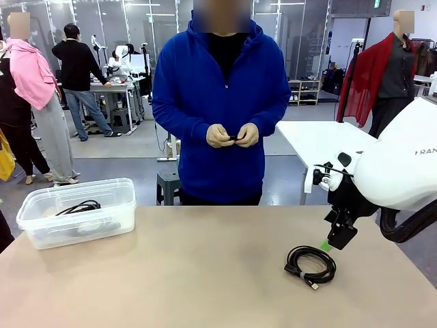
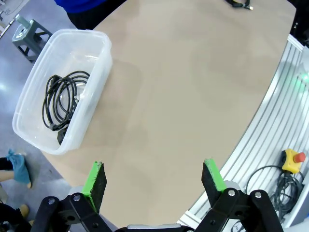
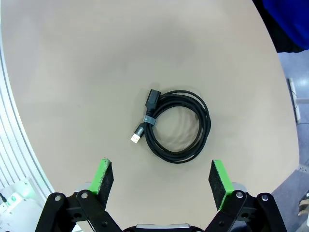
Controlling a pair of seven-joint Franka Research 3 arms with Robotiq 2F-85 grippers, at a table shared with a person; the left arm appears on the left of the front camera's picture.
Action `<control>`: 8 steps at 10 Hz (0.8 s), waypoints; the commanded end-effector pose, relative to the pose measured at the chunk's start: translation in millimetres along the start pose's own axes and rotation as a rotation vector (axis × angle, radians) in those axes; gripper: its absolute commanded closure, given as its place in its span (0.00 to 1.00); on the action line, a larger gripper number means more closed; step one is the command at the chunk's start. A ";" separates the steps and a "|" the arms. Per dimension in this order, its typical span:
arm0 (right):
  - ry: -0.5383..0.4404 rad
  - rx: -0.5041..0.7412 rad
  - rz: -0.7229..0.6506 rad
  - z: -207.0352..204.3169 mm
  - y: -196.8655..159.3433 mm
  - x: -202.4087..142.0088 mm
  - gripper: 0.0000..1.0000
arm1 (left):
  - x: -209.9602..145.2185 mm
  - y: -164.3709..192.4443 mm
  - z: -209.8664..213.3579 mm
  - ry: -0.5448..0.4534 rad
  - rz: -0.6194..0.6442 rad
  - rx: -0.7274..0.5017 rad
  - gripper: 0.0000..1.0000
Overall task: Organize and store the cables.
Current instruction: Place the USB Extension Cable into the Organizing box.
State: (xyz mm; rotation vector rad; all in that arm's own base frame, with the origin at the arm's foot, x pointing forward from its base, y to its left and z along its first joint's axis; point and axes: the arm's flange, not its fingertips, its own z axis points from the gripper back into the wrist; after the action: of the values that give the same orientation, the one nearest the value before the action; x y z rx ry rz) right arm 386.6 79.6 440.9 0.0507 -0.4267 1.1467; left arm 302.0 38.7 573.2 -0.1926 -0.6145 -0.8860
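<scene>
Right gripper (image 3: 161,169), jaws apart, hovers over flat cable coil (image 3: 150,120), plug (image 3: 136,138) facing it.

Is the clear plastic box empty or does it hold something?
Not empty: a coiled black cable lies on the floor of the open-topped box.

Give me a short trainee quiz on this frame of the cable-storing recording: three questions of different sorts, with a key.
1. True or false: the right gripper is shut on the coiled cable that lies on the table.
2. Multiple choice: where does the second coiled cable lie? A) in the clear bin; B) on the floor; C) on a grey stool.
3. Fill in the gap: the left gripper hangs above bare table top with its jaws ____.

Key: 1 false, its jaws stand wide above the cable and apart from it; 2 A; 3 open.
</scene>
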 end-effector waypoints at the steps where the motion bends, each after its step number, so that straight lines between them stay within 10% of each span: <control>1: -0.002 -0.001 0.010 2.8 1.6 1.6 0.00 | -0.1 -0.3 -0.4 0.005 -0.007 0.000 0.00; 8: 0.030 0.025 -0.019 -12.1 -3.8 -4.3 0.00 | -0.1 -0.3 -0.4 0.005 -0.007 0.000 0.00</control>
State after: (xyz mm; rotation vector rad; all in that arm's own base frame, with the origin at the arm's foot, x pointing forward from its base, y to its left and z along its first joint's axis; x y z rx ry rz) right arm 388.2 79.2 433.9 0.0503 -0.4042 1.1466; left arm 302.0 38.7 573.2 -0.1925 -0.6145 -0.8859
